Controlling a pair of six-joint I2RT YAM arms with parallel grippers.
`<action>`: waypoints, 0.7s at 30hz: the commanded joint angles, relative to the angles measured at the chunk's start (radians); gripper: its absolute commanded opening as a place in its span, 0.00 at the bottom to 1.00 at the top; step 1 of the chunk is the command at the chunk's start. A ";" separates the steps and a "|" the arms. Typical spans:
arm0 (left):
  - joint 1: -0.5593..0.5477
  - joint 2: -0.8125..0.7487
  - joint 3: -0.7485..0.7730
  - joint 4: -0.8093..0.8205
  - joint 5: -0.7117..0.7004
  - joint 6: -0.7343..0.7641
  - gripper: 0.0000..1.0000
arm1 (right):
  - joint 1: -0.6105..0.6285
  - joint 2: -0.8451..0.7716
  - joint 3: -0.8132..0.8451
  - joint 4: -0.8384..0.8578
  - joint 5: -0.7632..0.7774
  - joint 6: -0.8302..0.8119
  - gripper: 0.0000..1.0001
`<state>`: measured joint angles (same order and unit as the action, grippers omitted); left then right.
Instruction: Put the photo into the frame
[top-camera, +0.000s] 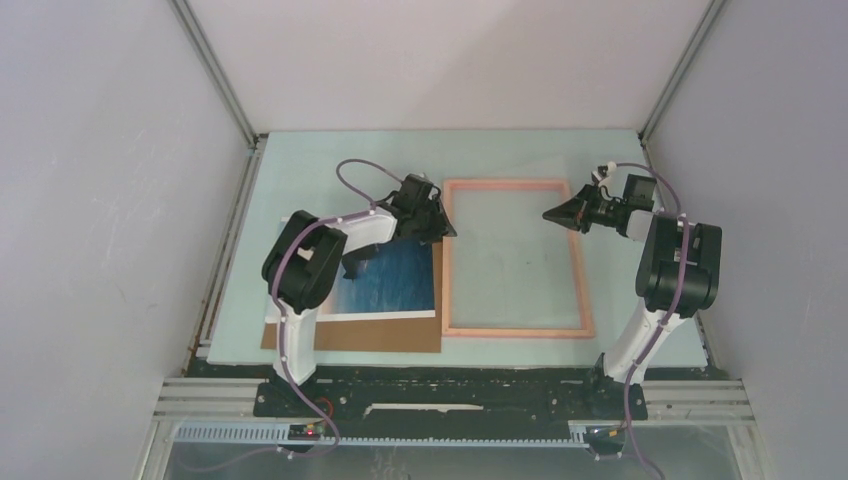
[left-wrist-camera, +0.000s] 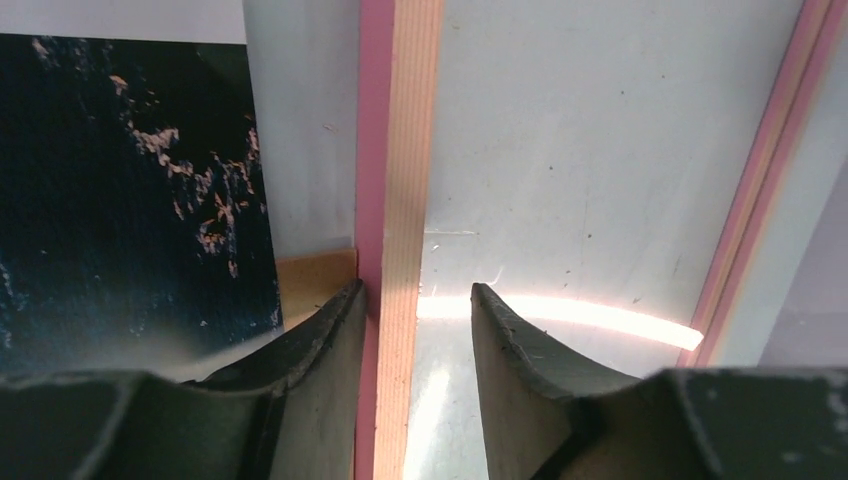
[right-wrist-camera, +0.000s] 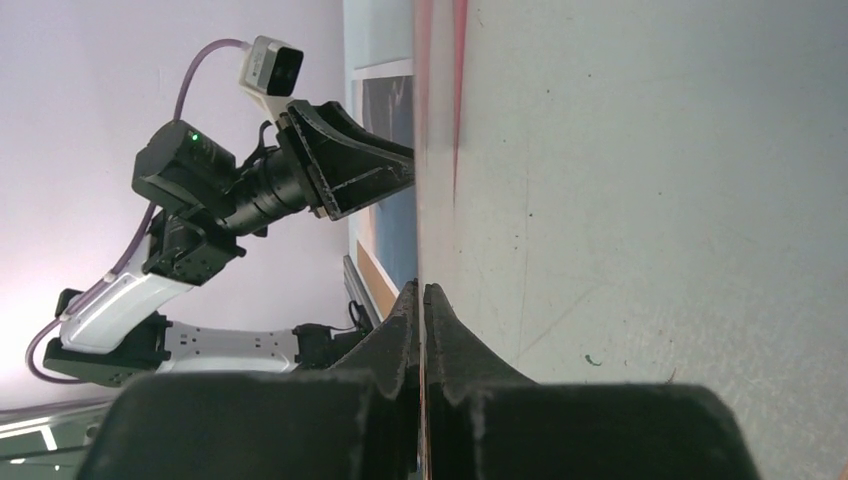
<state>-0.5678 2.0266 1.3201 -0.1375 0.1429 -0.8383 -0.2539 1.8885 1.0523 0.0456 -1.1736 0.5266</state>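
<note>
Pale green table (top-camera: 300, 170); on it 1 frame (top-camera: 515, 331) and 1 brown cardboard sheet (top-camera: 350, 338).

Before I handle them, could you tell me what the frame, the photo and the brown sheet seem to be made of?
The frame: probably painted wood or card, matte salmon bars; middle clear, glossy, catching glare. The photo: paper print, white border. The brown sheet: likely plain matte cardboard, by colour.

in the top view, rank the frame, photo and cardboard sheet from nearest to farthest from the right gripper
1. frame: its right rail is at the right gripper.
2. photo: across the frame, left.
3. cardboard sheet: near-left, under the photo.
</note>
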 joint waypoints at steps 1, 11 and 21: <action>-0.011 -0.070 -0.052 0.123 0.048 -0.039 0.43 | 0.008 -0.003 -0.016 0.108 -0.058 0.067 0.00; -0.010 -0.072 -0.081 0.163 0.047 -0.053 0.45 | 0.011 -0.007 -0.026 0.162 -0.079 0.113 0.00; -0.010 -0.076 -0.092 0.170 0.043 -0.049 0.52 | 0.018 -0.011 -0.044 0.241 -0.102 0.170 0.00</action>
<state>-0.5671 2.0060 1.2549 -0.0296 0.1459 -0.8677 -0.2523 1.8885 1.0210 0.2203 -1.2396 0.6575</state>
